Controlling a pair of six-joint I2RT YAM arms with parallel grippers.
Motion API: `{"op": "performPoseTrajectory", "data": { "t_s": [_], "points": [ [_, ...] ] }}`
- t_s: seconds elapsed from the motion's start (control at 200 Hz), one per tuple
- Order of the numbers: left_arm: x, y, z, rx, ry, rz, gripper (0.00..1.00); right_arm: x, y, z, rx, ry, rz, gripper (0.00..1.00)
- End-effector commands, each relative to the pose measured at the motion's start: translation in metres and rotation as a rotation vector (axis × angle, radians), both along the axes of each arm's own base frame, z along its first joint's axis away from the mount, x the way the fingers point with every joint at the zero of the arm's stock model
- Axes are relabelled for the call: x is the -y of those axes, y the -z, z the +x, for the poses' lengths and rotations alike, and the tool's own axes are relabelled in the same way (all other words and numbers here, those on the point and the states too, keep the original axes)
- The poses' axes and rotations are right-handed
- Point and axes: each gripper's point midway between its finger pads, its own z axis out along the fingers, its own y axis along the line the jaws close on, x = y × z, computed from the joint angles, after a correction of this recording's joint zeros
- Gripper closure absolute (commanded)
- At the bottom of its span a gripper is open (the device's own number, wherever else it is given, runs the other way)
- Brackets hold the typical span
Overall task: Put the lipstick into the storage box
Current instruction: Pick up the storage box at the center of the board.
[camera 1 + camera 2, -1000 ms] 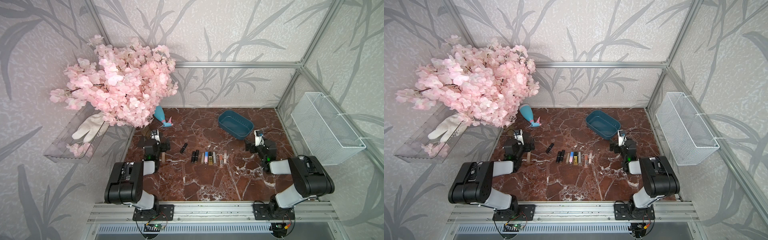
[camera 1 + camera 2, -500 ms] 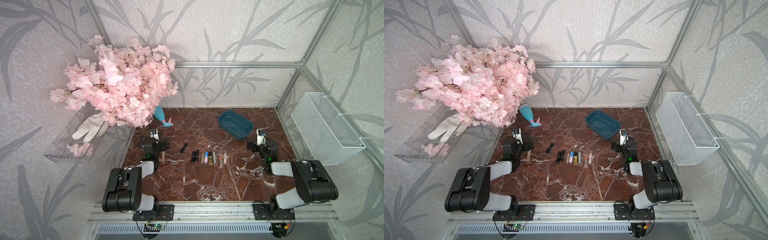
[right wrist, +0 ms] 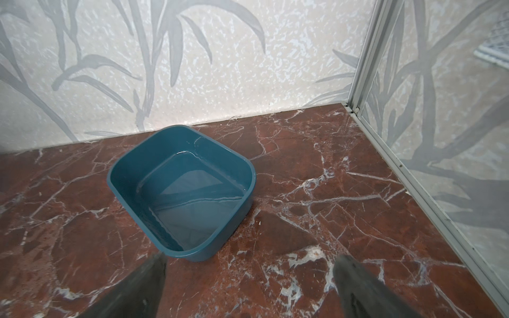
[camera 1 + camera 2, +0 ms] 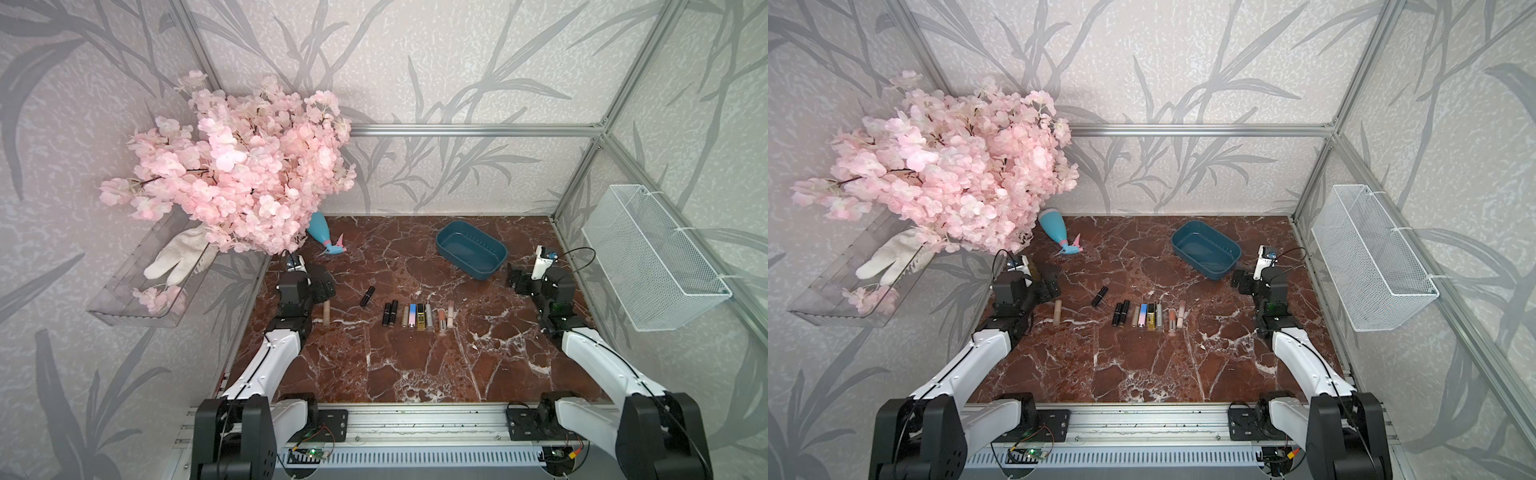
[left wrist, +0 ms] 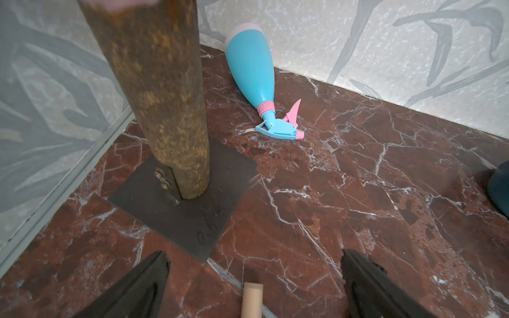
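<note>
L end effector (image 5: 253, 254), R end effector (image 3: 250, 257) agape, empty; lipstick row (image 4: 412, 314) in both top views only.

Pink artificial blossom tree (image 4: 237, 174), rusty brown trunk (image 5: 154, 90) bolted to dark square base plate (image 5: 192, 214). Turquoise spray bottle (image 4: 322, 235) lying sideways on marble desk (image 4: 374, 365). White glove (image 4: 178, 257) in clear acrylic tray (image 4: 124, 316), left wall. White wire-mesh basket (image 4: 652, 266), right wall.

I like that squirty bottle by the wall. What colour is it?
The spray bottle is light blue with pink trim, clearest in left wrist view.
</note>
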Motion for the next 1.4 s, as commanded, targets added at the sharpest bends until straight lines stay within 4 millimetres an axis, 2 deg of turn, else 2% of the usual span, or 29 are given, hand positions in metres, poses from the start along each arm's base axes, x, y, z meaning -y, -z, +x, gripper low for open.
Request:
{"op": "performPoseTrajectory", "data": {
  "t_s": [0.0,0.155,0.245,0.32,0.455,0.58,0.715,0.82,1.04,1.255,1.394],
  "points": [
    [0.005,0.009,-0.018,-0.077,-0.039,-0.061,0.0,-0.008,0.016,-0.024,-0.144,-0.022,0.073,0.01],
    [0.016,0.001,-0.031,-0.075,-0.046,-0.131,0.0,-0.027,0.007,-0.04,-0.199,-0.095,0.177,0.01],
    [0.023,-0.003,-0.036,-0.085,-0.048,-0.184,0.0,-0.027,0.009,-0.047,-0.31,-0.069,0.219,0.01],
    [0.028,-0.005,-0.04,-0.102,-0.044,-0.216,0.0,-0.035,0.005,-0.049,-0.38,-0.103,0.239,0.01],
    [0.044,-0.004,-0.049,-0.157,-0.008,-0.268,0.0,-0.047,-0.024,-0.05,-0.35,-0.17,0.267,0.01],
    [0.072,0.002,-0.059,-0.206,0.088,-0.338,0.0,-0.065,-0.056,-0.05,-0.249,-0.285,0.265,0.01],
    [0.098,0.001,-0.073,-0.25,0.191,-0.354,0.0,-0.071,-0.069,-0.046,-0.252,-0.261,0.382,0.01],
    [0.109,-0.005,-0.082,-0.243,0.239,-0.356,0.0,-0.063,-0.066,-0.044,-0.305,-0.15,0.471,0.01],
    [0.128,-0.013,-0.088,-0.24,0.297,-0.377,0.0,-0.065,-0.068,-0.037,-0.39,-0.146,0.453,0.01],
    [0.168,-0.016,-0.089,-0.278,0.446,-0.324,0.0,-0.052,-0.062,-0.032,-0.53,-0.021,0.457,0.01],
    [0.195,-0.016,-0.091,-0.297,0.535,-0.259,0.0,-0.038,-0.047,-0.036,-0.659,0.12,0.5,0.01]
  ]
}}
